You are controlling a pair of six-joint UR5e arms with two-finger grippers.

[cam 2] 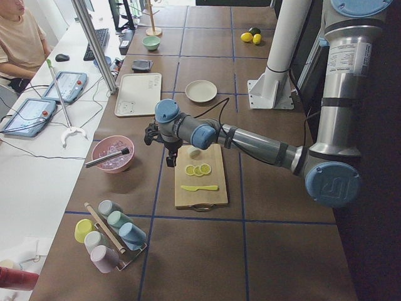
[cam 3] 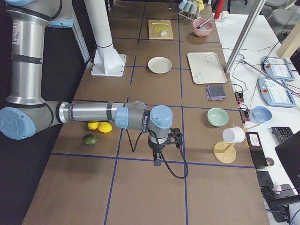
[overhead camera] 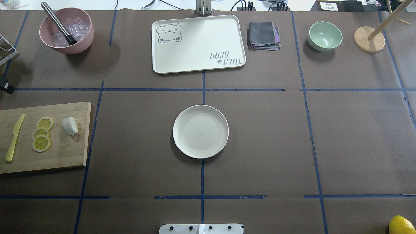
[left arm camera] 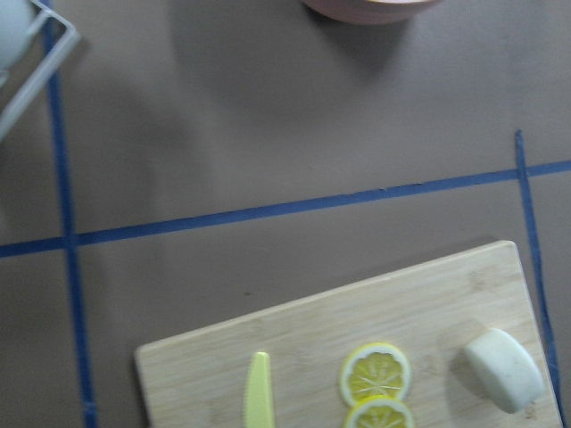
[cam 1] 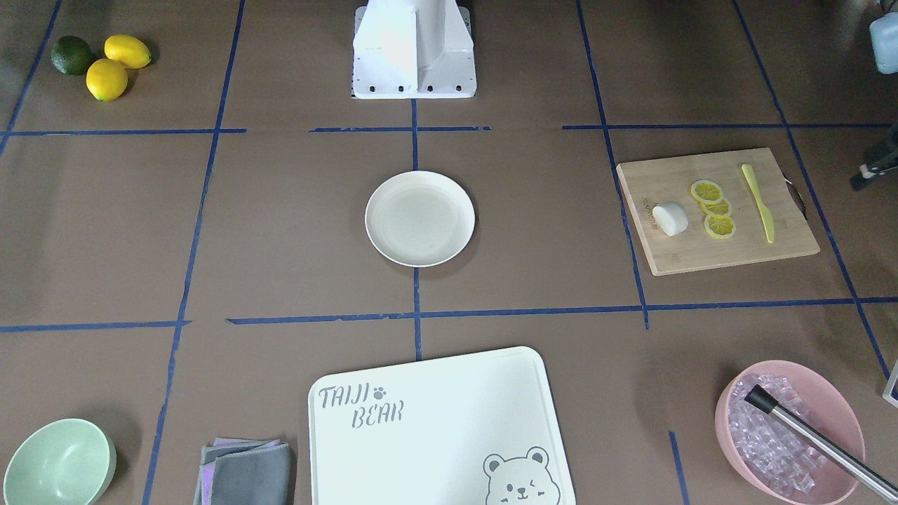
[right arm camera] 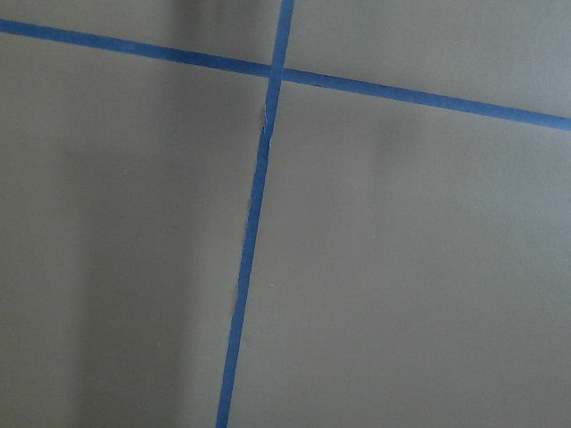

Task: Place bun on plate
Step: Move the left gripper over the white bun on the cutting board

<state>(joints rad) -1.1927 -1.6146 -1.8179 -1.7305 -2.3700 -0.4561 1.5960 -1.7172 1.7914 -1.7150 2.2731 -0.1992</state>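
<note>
The white bun lies on a wooden cutting board at the table's left side, beside several lemon slices. It also shows in the left wrist view as the bun at the lower right. The cream plate sits bare at the table's centre, also seen as the plate. My left gripper hangs above the table just beyond the board's far edge; it is open. My right gripper hovers over bare table far from the plate, open.
A yellow knife lies on the board's left. A pink bowl of ice with a metal tool, a bear-print board, a grey cloth and a mint bowl line the far edge. Lemons sit near the robot's right.
</note>
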